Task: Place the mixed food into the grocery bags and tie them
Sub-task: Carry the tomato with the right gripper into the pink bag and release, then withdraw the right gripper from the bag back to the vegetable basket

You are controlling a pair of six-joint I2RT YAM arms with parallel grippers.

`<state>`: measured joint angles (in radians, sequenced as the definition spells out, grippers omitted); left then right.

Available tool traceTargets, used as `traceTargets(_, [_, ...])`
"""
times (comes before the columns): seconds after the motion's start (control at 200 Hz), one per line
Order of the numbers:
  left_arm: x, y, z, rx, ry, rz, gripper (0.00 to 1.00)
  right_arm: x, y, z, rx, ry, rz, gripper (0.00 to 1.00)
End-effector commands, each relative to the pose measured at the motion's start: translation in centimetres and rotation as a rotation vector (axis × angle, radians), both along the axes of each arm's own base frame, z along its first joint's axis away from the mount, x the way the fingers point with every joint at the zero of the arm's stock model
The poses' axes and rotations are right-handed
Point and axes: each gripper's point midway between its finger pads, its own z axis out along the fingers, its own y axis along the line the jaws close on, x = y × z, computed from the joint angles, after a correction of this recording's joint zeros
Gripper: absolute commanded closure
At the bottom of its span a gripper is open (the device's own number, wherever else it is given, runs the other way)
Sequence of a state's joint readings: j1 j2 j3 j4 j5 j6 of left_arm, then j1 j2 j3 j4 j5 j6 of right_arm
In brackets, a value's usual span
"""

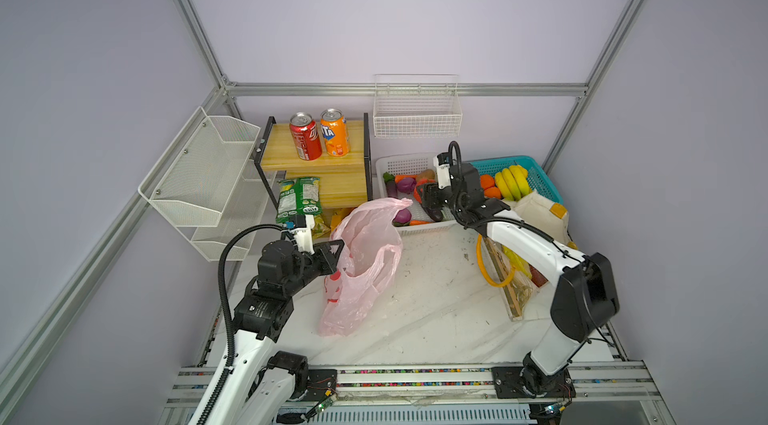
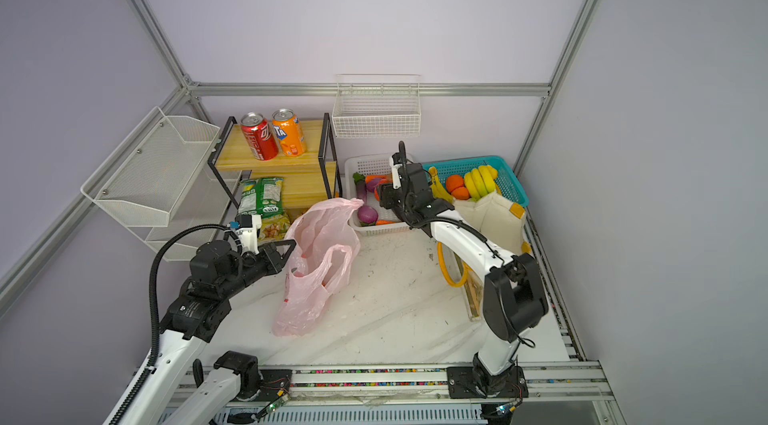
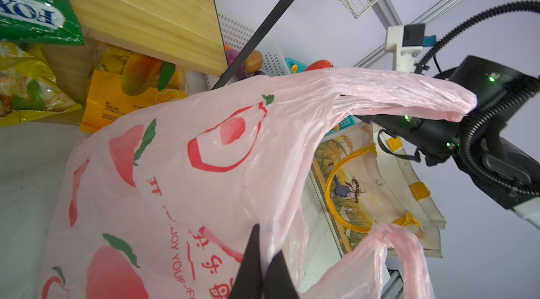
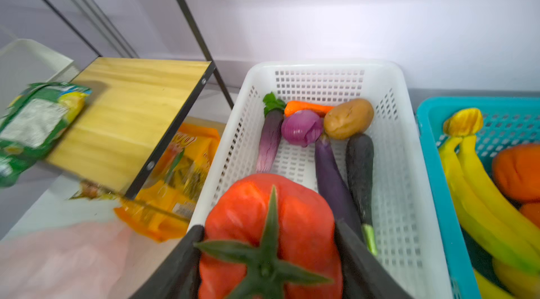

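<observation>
1. Two soda cans: a red can [image 1: 305,136] and an orange can [image 1: 334,133].
2. Two bags: a pink bag [image 1: 353,310] and a cream bag [image 1: 536,205].
3. Two plastic baskets: a white basket [image 4: 403,142] and a blue basket [image 1: 540,182].
4. One red tomato [image 4: 271,224].
5. Two purple onions in a top view: a back onion [image 2: 374,184] and a front onion [image 2: 368,214].
6. One brown potato [image 4: 348,118].
7. Three long vegetables: a striped eggplant [image 4: 270,139], a plain purple eggplant [image 4: 331,177] and a very dark vegetable [image 4: 359,172].
8. Two round oranges: a far orange [image 1: 487,181] and a near orange [image 1: 493,193].

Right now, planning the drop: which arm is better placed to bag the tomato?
Right. The right gripper grips the tomato by the white basket; the left gripper is shut on the pink bag, holding it up.
</observation>
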<state>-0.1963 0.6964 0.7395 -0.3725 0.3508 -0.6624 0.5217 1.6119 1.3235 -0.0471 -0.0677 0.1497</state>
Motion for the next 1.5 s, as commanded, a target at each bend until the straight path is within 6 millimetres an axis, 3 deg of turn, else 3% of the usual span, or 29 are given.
traceTargets(0.0, [0.3, -0.4, -0.9, -0.015, -0.008, -0.028, 1.00, -4.3, -0.1, 0.8, 0.126, 0.003, 0.070, 0.45])
traceTargets(0.18, [0.3, -1.3, -0.7, -0.033, -0.015, -0.076, 1.00, -12.1, 2.8, 1.3, 0.201, -0.005, 0.292, 0.45])
traceTargets(0.3, [0.3, -1.4, -0.7, -0.036, -0.018, -0.082, 1.00, -15.1, 5.8, 1.3, 0.230, -0.010, 0.428, 0.45])
traceTargets(0.42, [0.1, -1.5, -0.6, -0.040, -0.020, -0.095, 1.00, -16.9, 8.0, 2.1, 0.299, -0.023, 0.540, 0.45])
traceTargets(0.61, [-0.1, -1.8, -0.5, -0.037, -0.022, -0.118, 1.00, -17.9, 11.2, 2.9, 0.353, -0.056, 0.611, 0.45])
traceTargets(0.82, [-0.4, -2.4, 0.1, -0.047, -0.040, -0.160, 1.00, -16.3, 14.4, -2.2, 0.283, -0.005, 0.563, 0.44])
traceTargets(1.07, [-0.6, -3.0, 0.3, -0.063, -0.042, -0.196, 1.00, -17.9, 18.3, -7.8, 0.175, 0.073, 0.608, 0.37])
traceTargets(1.26, [-0.6, -2.8, 0.2, -0.055, -0.045, -0.188, 1.00, -18.6, 18.5, -9.0, 0.135, 0.110, 0.634, 0.25])
traceTargets(1.495, [-0.4, -2.3, 0.2, -0.036, -0.047, -0.158, 1.00, -18.5, 16.8, -7.7, 0.060, 0.087, 0.595, 0.17])
